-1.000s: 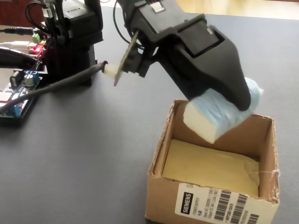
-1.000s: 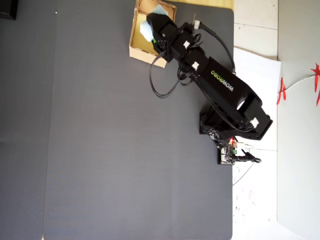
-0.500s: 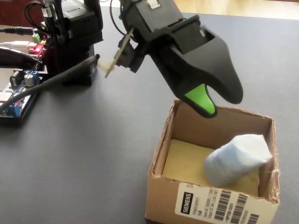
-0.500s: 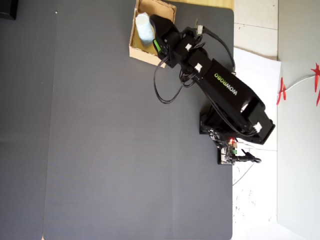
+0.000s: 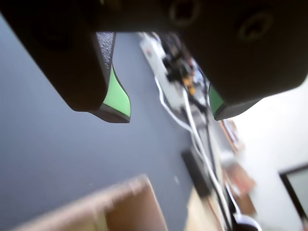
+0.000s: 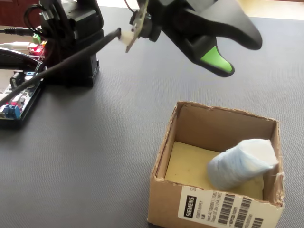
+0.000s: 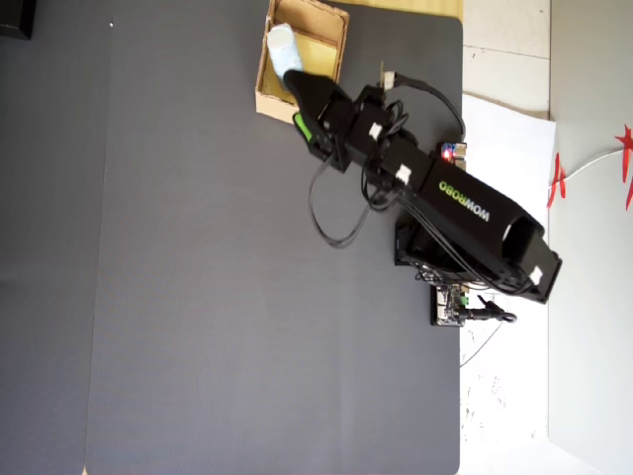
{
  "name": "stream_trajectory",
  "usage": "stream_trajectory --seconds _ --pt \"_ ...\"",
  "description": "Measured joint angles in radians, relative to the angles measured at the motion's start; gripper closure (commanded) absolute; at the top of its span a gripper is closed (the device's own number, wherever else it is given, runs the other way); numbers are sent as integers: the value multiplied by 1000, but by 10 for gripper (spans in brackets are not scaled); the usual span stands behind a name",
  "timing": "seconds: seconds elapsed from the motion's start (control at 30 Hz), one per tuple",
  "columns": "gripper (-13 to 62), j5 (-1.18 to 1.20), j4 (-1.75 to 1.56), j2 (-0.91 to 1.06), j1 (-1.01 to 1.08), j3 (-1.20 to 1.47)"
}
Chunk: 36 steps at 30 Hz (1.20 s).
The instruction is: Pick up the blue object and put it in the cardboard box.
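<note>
The blue object point(image 6: 242, 161), a pale whitish-blue roll, lies tilted inside the cardboard box point(image 6: 167, 140), leaning into its right corner on the yellowish floor. From overhead the blue object point(image 7: 283, 47) sits at the left side of the cardboard box point(image 7: 326, 45). My gripper point(image 6: 240, 53) hangs above and behind the box, open, green pads showing and nothing between the fingers. In the wrist view the gripper point(image 5: 171, 113) spreads wide over the grey mat, and a corner of the cardboard box point(image 5: 130, 207) shows at the bottom. The roll is out of the wrist view.
The arm's black base point(image 6: 71, 42) stands at the back left, with a circuit board point(image 6: 14, 102) and cables beside it. A white power strip point(image 5: 156, 53) and cords lie beyond the mat. The grey mat point(image 7: 198, 297) stretches wide to the left of the arm in the overhead view.
</note>
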Motion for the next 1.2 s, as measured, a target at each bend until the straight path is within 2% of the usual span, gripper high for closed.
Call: stream_trajectory --seconds 0.27,0.63,0.93,1.2 --pt "154 3 -31 163 -261 207" --pt "151 9 -55 252 -428 433" --pt "151 9 -58 252 -440 604" --pt "151 23 -288 252 -428 753"
